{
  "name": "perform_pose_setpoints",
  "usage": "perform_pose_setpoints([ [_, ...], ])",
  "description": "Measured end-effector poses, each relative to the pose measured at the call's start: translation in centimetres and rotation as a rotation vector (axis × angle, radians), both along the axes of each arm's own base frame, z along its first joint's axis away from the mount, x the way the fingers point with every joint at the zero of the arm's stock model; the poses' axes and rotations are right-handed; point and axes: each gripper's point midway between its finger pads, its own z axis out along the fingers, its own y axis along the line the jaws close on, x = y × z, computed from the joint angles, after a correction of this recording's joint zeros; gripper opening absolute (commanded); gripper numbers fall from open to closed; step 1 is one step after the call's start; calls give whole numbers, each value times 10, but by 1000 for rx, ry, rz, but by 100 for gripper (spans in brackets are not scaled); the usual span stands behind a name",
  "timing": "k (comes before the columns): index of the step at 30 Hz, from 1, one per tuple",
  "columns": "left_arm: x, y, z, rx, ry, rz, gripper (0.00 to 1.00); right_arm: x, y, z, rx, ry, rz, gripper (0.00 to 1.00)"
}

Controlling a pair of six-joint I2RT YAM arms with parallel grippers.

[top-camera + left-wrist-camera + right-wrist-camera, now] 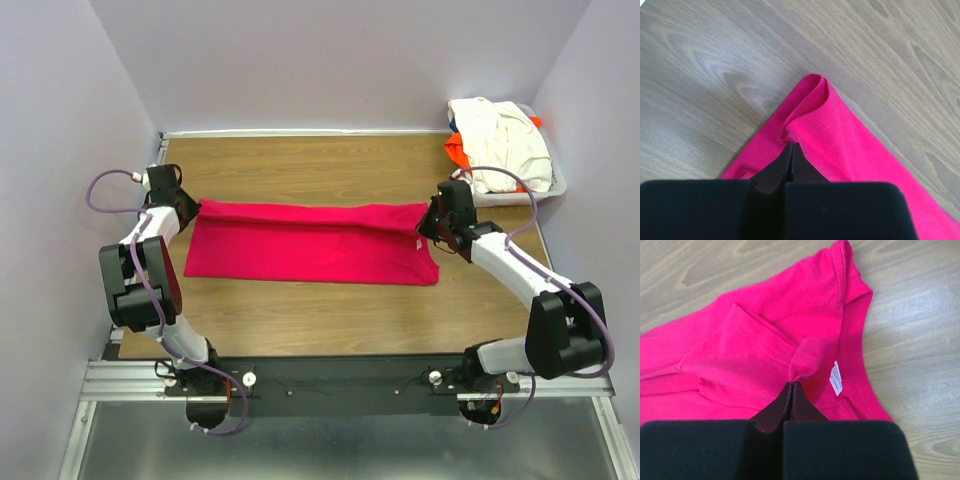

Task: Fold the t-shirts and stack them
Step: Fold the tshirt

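A crimson-pink t-shirt (pixel 310 242) lies stretched into a long band across the middle of the wooden table, its far edge folded over. My left gripper (pixel 192 207) is shut on the shirt's left end, pinching the hem corner (pixel 807 107) between the fingertips (pixel 792 146). At the right end my right gripper (pixel 428 222) is shut on a folded bit of cloth (pixel 807 357) near the collar and its white label (pixel 836 378). A cream-white t-shirt (pixel 503 140) lies heaped over an orange t-shirt (pixel 457 152) in the basket at the far right.
A white plastic basket (pixel 556 185) stands in the table's far right corner against the wall. Purple-grey walls close in the table at the back and both sides. Bare wood (pixel 320 315) lies between the shirt and the arm bases.
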Motion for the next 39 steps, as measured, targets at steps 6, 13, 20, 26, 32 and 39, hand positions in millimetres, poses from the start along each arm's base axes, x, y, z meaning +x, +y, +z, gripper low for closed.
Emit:
perform_pose_setpoints([
  [6,-4,-2,-6,-9,12,0,1,-9,3,-14,18,28,9,5],
  [13,-23,-9,-29,-59,55,2,45,-15,4,-24,32,56,13,40],
  [20,-39,-4,-26,-77,50,29,59,-17,8,-23,40,53,36,54],
  [26,-24,-2,9,-58,-40,24,58,1,10,-15,24,35,44,53],
  [32,-6,-24,31,-49,-89,-47,57,59,23,-19,-5,30,59,52],
  [39,7,-78,49,-38,-122,-227,57,82,34,-58,-41,103,128,49],
])
